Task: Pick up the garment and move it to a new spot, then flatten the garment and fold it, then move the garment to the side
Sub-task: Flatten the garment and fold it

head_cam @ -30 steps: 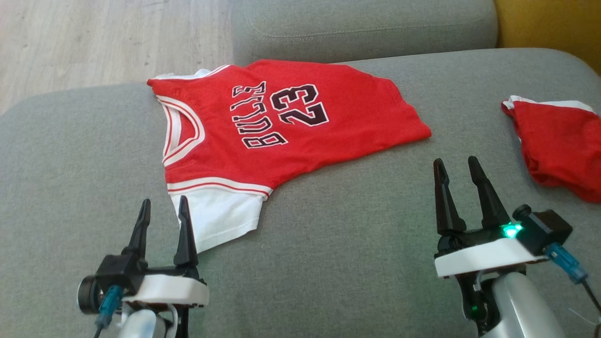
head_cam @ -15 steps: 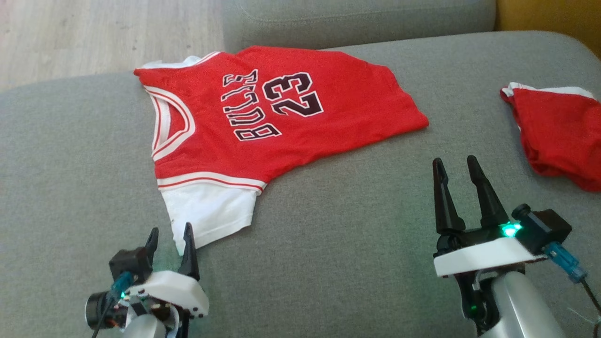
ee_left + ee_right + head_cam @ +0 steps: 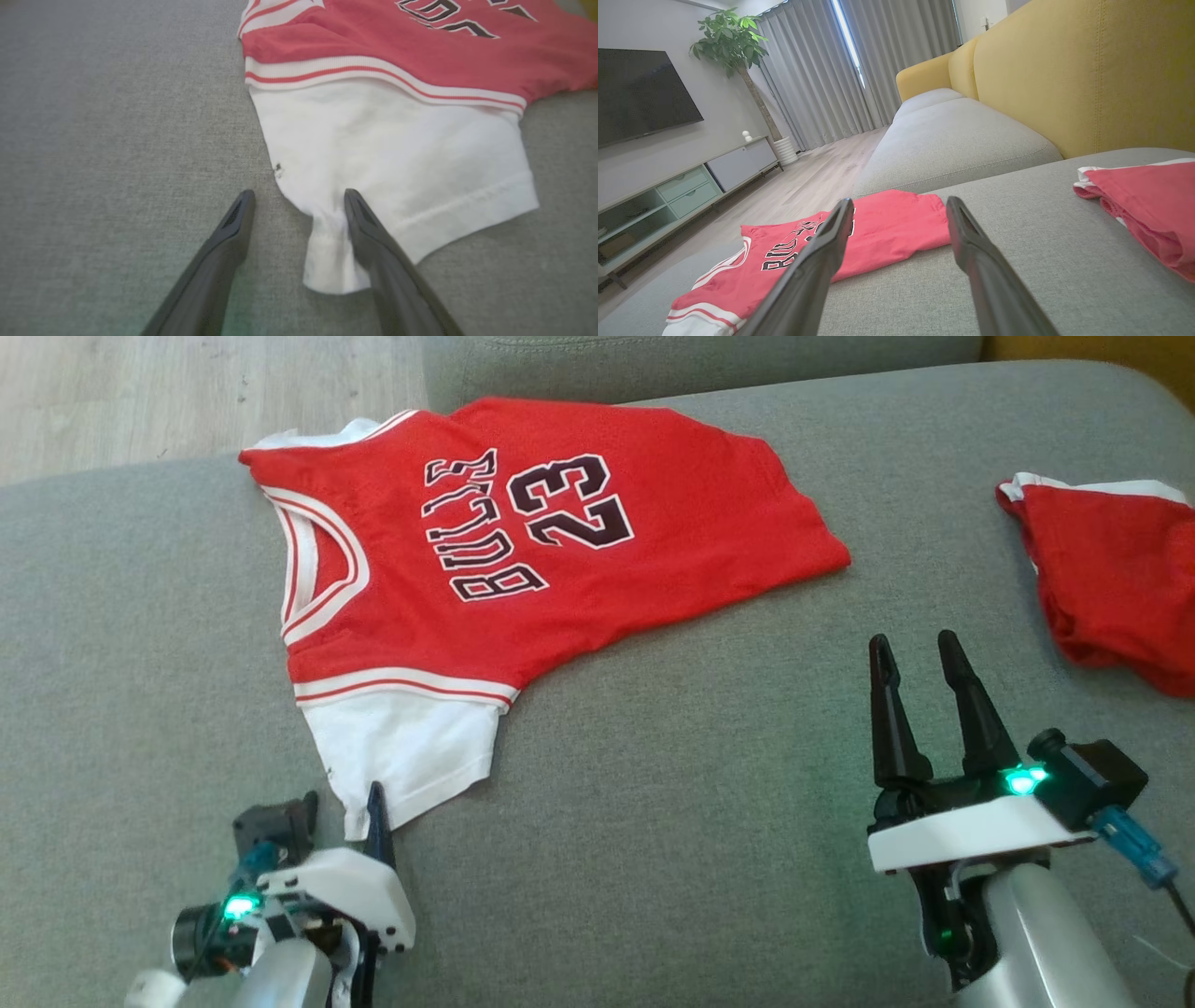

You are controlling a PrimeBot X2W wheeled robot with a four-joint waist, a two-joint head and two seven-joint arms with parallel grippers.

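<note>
The garment (image 3: 523,551) is a red jersey printed BULLS 23 with a white sleeve (image 3: 387,158), lying spread on a grey sofa cushion (image 3: 672,775). My left gripper (image 3: 344,798) is open and tipped down at the sleeve's near corner. In the left wrist view that corner (image 3: 327,261) lies between the left gripper's (image 3: 299,196) two fingers, against the right one. My right gripper (image 3: 913,642) is open above bare cushion, right of the jersey's hem, with nothing between its fingers. In the right wrist view the right gripper (image 3: 899,201) points toward the jersey (image 3: 878,233).
A second red garment (image 3: 1111,579) lies bunched at the cushion's right edge, also seen as a red heap (image 3: 1148,205). A yellow backrest (image 3: 1087,70) rises behind it. Wooden floor (image 3: 140,392) lies beyond the cushion's far left edge, and another grey cushion (image 3: 952,135) continues the sofa.
The head camera has shifted, so the whole picture slid up and left. My left gripper has tipped down and drawn in to the white sleeve's corner. The right gripper has barely moved.
</note>
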